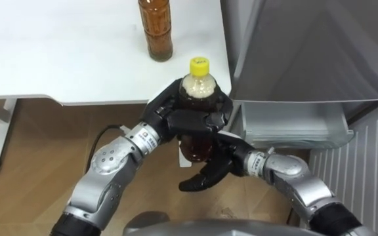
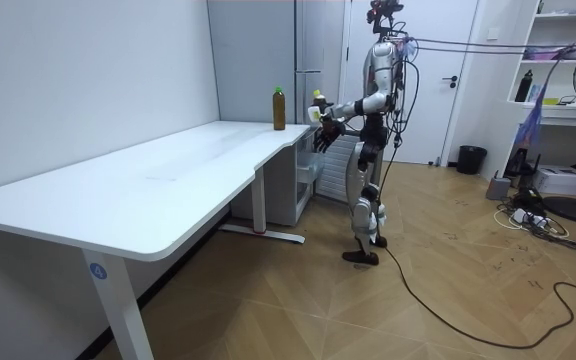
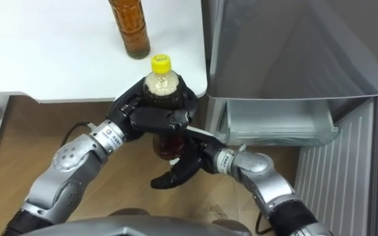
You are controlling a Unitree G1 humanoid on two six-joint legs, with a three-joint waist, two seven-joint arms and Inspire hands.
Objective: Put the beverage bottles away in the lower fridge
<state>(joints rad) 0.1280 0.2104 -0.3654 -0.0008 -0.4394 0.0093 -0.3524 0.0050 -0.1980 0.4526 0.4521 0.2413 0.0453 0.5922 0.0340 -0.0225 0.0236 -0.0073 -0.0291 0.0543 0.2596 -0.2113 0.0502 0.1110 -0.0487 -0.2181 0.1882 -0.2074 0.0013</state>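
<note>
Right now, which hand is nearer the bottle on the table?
Left. Left hand, gripping the yellow-capped bottle, is close before the table bottle; right hand is farther, beneath the gripped one.

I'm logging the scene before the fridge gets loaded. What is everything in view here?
held bottle: one, brown drink, yellow cap, in front of the table's edge.
second bottle: one, brown drink, green cap, standing on the table.
table: one, white, on the robot's left.
fridge: one, grey, on the robot's right.
lower drawer: one, grey, pulled open.
bin: one, black, by the far door.
left hand: fingers curled round the held bottle.
right hand: open, cupped beneath that bottle.
</note>
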